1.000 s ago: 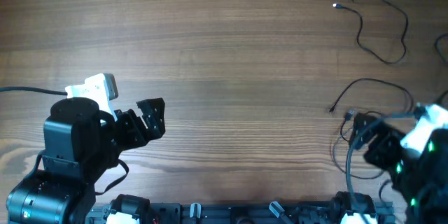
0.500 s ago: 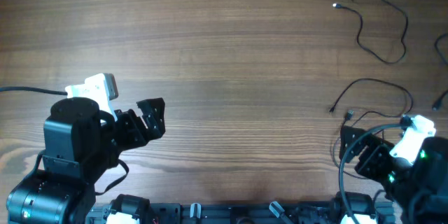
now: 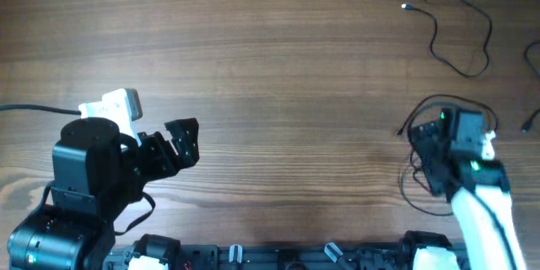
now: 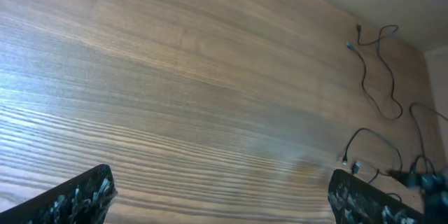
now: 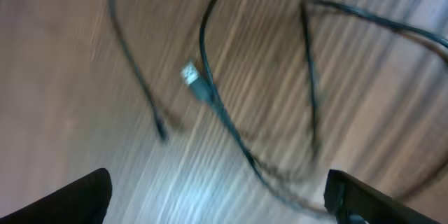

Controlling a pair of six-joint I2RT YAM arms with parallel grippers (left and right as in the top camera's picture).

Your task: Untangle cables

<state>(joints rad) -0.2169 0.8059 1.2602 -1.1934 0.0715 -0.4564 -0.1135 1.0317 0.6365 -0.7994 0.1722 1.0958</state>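
Observation:
Three thin black cables lie at the table's right. One [image 3: 460, 29] snakes along the far right corner, its silvery plug tip [image 3: 405, 6] pointing left. Another loops round my right gripper [image 3: 426, 156], which hovers over it, open and holding nothing. In the blurred right wrist view its strands [image 5: 224, 112] and a plug [image 5: 190, 75] cross the wood just ahead of the open right gripper [image 5: 217, 203]. My left gripper [image 3: 187, 139] stands open at the near left, far from all the cables. In the left wrist view, the left gripper [image 4: 220, 203] has bare wood between its fingers, and the cables [image 4: 381, 77] show far off.
The left arm's thicker black wire [image 3: 34, 110] runs off the left edge. The arm bases and a black rail [image 3: 278, 257] line the front edge. A pale object [image 3: 533, 55] peeks in at the right edge.
My right arm has swung away from the near right corner and now sits over the nearer cable loop. The left arm and the far cable have not moved.

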